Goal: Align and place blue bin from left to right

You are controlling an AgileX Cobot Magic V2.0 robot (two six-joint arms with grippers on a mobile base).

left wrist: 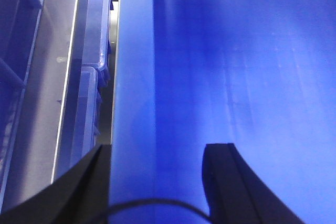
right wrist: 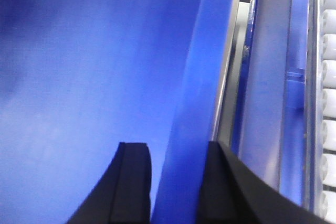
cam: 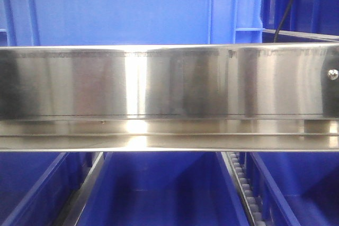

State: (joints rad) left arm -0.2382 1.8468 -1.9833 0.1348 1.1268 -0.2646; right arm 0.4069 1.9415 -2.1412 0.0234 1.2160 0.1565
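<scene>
The blue bin (cam: 122,9) fills the upper shelf in the front view, with smooth light-blue walls and raised ribs near its corners. In the left wrist view my left gripper (left wrist: 157,148) is open and straddles the bin's left rim (left wrist: 134,77). Its outer finger lies against the rim, and its inner finger (left wrist: 226,182) stands apart inside the bin. In the right wrist view my right gripper (right wrist: 178,145) is shut on the bin's right wall (right wrist: 194,77), one finger on each side.
A broad steel rail (cam: 169,83) crosses the front view below the bin. Darker blue bins (cam: 159,194) sit on the lower level beside a roller track (cam: 241,183). White rollers (right wrist: 329,103) run right of the bin. Other blue bins (left wrist: 89,103) and a steel ledge (left wrist: 47,103) lie to its left.
</scene>
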